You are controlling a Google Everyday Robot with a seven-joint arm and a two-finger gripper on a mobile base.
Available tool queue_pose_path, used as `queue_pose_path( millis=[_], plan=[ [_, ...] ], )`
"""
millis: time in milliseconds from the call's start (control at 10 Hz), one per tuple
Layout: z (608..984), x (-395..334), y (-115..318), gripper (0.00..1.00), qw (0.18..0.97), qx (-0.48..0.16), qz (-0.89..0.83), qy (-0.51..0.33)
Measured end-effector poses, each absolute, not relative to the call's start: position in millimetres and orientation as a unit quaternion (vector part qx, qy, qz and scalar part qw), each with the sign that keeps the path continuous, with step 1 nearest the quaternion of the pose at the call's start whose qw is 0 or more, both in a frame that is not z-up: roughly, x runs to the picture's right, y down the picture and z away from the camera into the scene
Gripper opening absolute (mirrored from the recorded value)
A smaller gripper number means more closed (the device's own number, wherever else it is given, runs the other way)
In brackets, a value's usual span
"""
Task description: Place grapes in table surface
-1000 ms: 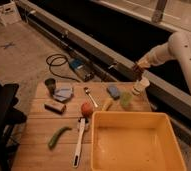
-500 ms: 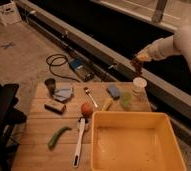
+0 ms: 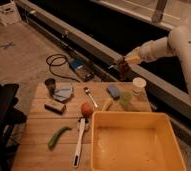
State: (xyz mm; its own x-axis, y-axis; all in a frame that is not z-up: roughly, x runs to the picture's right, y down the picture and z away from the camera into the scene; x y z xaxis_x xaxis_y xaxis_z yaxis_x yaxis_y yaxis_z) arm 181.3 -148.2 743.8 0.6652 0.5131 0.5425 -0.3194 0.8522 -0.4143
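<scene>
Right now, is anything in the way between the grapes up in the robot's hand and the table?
Partly. The hand holds the grapes up beyond the table surface far edge. Below, near it, stand a white cup, a pale green lump and a blue block. Bare wood lies farther left.

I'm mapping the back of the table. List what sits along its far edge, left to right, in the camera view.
Small dark cup → folded blue cloth → blue sponge → white cup. Above the last two, off the wooden table surface, the gripper hangs shut on the dark reddish-purple grapes.
</scene>
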Motion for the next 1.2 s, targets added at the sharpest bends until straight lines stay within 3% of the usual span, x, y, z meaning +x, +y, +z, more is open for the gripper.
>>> queue_pose_path(
  millis=[900, 1100, 1200],
  plan=[
    [836.9, 77.4, -38.3, 0.15, 0.849, -0.345, 0.169, -0.362],
    [850.4, 52.7, -24.5, 0.22, 0.837, -0.377, 0.153, -0.367],
    [851.9, 48.0, -20.7, 0.34, 0.835, -0.383, 0.147, -0.365]
  ],
)
